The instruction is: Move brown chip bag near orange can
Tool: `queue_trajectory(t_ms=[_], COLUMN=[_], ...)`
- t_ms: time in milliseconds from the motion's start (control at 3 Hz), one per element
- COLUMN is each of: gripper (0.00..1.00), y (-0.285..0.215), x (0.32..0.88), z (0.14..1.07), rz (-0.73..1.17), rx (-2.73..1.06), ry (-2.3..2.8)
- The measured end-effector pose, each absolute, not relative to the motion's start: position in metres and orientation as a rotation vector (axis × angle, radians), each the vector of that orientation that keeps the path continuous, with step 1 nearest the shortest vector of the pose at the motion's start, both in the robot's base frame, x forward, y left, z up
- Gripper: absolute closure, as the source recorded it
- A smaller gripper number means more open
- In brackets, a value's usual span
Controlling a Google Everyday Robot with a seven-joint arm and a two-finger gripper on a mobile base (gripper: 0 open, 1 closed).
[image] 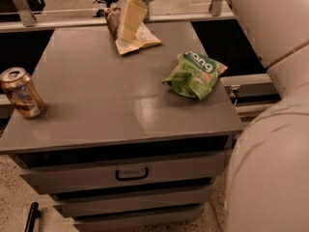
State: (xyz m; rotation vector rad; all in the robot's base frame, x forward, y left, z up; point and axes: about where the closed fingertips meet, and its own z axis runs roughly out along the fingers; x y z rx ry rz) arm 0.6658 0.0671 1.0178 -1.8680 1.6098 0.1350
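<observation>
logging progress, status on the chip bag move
Hand over chip bag, far edge. Can front left, apart. Green bag right, not in the way.

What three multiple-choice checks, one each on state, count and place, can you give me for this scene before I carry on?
1. The small orange-copper metal can is: A upright; B on its side; C crushed flat.
2. Snack bags on the grey metal cabinet top: A one; B two; C three.
3. The end effector is: A at the front-left corner; B over the right edge; C at the back edge, over the crinkly dark brown chip bag.

Answers:
1 A, its silver top faces up.
2 B, the brown bag and the crinkly green bag with white letters.
3 C, it hangs in front of the bag's middle, far from the can.
</observation>
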Motion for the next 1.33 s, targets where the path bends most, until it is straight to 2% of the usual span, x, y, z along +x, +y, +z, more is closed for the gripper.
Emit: queue_trajectory(t_ms=[333, 667, 1000, 1333], gripper=[0.00, 0.00, 0.00, 0.00], y=[0.070, 0.053, 0.024, 0.018], x=[0.675, 0.706, 0.753, 0.801], z=[1.011, 0.995, 0.966, 0.939], rz=[0.144, 0.119, 0.096, 0.126], rx=[-1.855, -1.795, -1.660, -1.492], ry=[1.630, 1.712, 1.820, 1.857])
